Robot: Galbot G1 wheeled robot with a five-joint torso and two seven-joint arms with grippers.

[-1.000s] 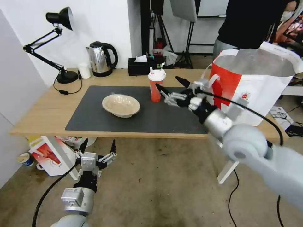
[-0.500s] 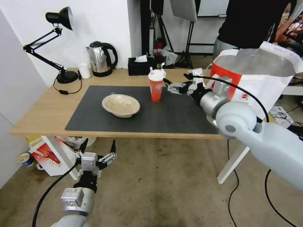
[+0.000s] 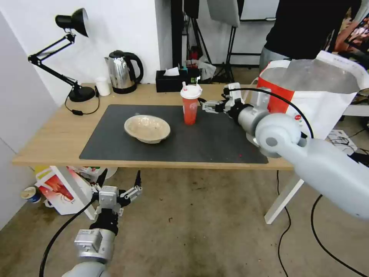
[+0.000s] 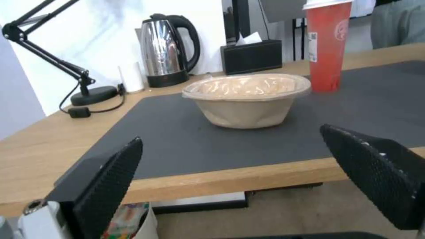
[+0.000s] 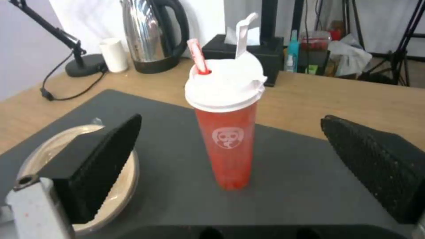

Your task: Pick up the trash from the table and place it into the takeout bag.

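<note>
Lit evenly, bright, diffuse indoor light. Throwing only soft, faint shadows on dark grey mat (image 3: 173, 134). Glinting off steel kettle (image 3: 122, 72) and foil lining of takeout bag (image 3: 319, 77). Bending straight lines at head view's edges. Blurring near fingers (image 4: 106, 189) in wrist views.

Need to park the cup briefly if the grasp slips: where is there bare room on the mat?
Bare mat lies in front of the red cup, between the beige bowl and the takeout bag. The mat's left end, beyond the bowl, is bare too. Crowded: the back edge, with kettle and tissue box.
</note>
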